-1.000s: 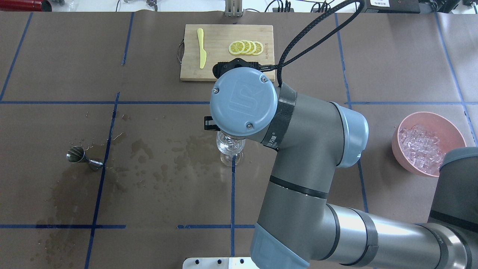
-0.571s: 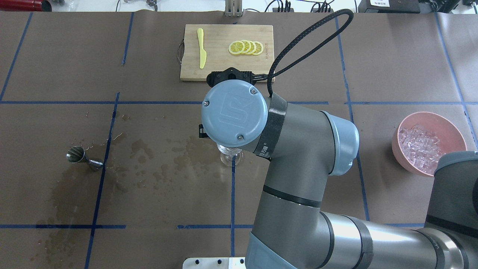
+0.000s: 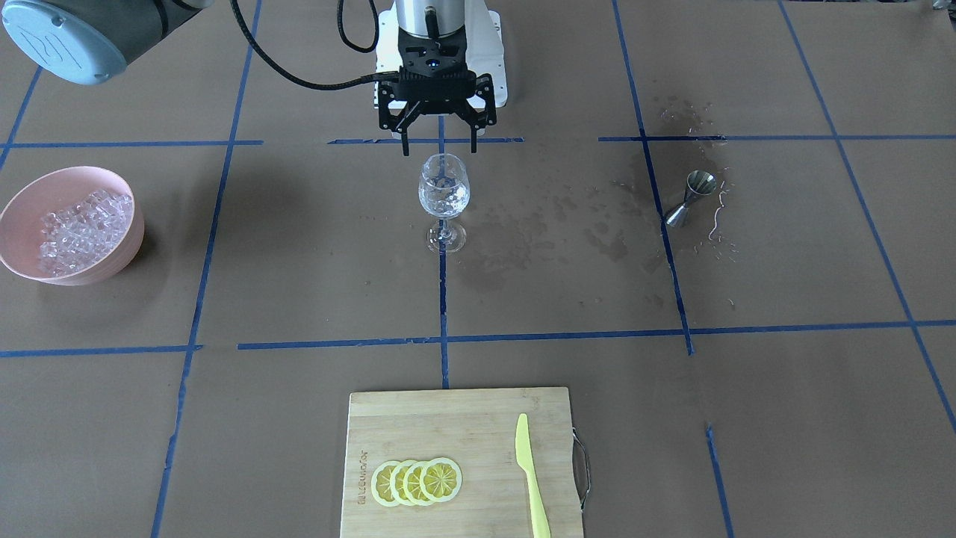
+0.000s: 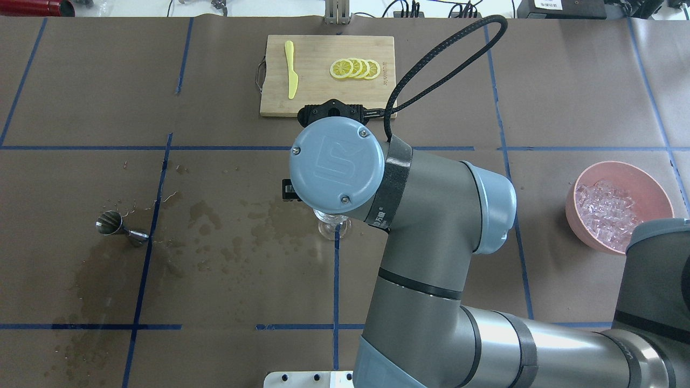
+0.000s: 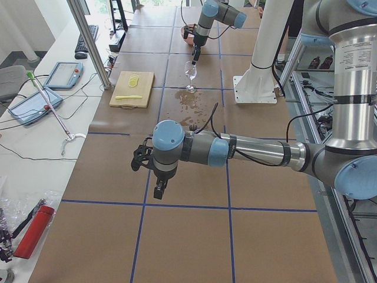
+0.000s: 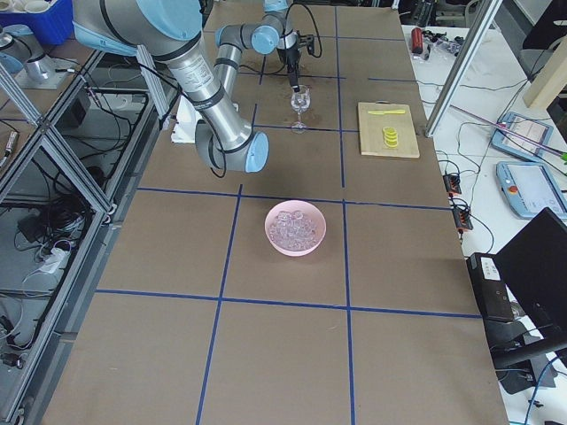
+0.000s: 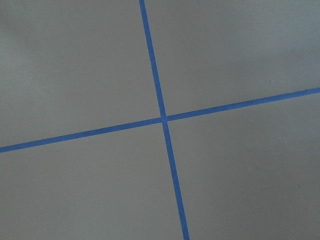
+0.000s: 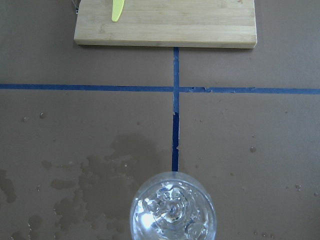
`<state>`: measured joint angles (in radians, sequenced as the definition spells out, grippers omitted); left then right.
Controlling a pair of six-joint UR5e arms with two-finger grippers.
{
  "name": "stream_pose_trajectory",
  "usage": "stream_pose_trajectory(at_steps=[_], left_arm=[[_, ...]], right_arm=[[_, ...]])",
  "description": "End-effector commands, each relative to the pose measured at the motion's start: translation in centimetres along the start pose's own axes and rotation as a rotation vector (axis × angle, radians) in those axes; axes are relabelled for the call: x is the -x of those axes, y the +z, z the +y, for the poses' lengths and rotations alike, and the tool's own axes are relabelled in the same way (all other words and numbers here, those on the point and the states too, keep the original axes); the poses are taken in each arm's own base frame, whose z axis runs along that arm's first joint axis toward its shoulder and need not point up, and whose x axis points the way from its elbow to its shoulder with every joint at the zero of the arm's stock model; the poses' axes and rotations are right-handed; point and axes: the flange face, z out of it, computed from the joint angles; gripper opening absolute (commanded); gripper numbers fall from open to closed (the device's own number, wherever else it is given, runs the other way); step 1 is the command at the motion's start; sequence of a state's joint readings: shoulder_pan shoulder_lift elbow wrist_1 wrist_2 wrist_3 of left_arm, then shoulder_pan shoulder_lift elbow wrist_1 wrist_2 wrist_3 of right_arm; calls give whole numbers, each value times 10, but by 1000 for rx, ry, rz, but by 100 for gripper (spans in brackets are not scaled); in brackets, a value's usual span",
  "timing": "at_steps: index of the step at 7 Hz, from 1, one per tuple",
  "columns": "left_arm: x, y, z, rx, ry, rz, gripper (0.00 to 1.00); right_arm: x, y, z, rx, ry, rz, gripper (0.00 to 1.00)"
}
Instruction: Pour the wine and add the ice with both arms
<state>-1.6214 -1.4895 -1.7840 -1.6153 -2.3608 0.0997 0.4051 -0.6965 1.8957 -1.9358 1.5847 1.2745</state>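
**Some ice is sitting in the glass, right under the wide-open right gripper**

Some ice [image 3: 444, 199] is lying inside the wine glass [image 3: 444, 173]. The glass is standing upright in the middle of the bench, on a blue tape line. The right gripper [image 3: 440, 149] is hanging just above the rim of the glass. It is pointing straight down, its two fingers [image 3: 405, 142] are spread apart, and they are holding nothing.

Many more ice cubes [image 3: 78, 224] are filling the pink bowl [image 3: 22, 196], which is sitting toward the right end of the bench. Dark wet spots [image 3: 538, 228] are spreading on the brown cover on the other side of the glass. Past them, toward the left end, a small metal measuring cup [image 3: 691, 196] is standing.

Near the far edge, across from the robot, a wooden board [image 3: 448, 418] is lying. It is carrying four lemon slices [image 3: 417, 481] and a yellow knife [image 3: 530, 478].

The left gripper [image 5: 158, 190] is hanging high over the bench by a tape cross, well apart from the glass. Its fingers are showing too small to tell if they are spread or closed.
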Motion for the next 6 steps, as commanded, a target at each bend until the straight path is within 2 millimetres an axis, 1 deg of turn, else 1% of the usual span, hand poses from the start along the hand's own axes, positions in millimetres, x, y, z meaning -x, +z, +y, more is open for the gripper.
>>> stream_pose_trajectory(at_steps=[1, 2, 3, 4, 5, 6], left_arm=[[-1, -1, -1, -2, 2, 0, 100], [-2, -2, -2, -4, 4, 0, 100], [-1, -1, -1, -2, 2, 0, 100], [-1, 0, 0, 0, 0, 1, 100], [-1, 0, 0, 0, 0, 5, 100], [-1, 0, 1, 1, -1, 5, 100]], right_arm=[[-2, -3, -2, -2, 0, -6, 100], [-8, -3, -10, -8, 2, 0, 100], [-19, -10, -21, -13, 11, 9, 100], [-51, -19, -33, -1, -2, 11, 100], [-101, -28, -44, 17, -47, 5, 100], [-145, -35, -62, 24, -81, 14, 100]])
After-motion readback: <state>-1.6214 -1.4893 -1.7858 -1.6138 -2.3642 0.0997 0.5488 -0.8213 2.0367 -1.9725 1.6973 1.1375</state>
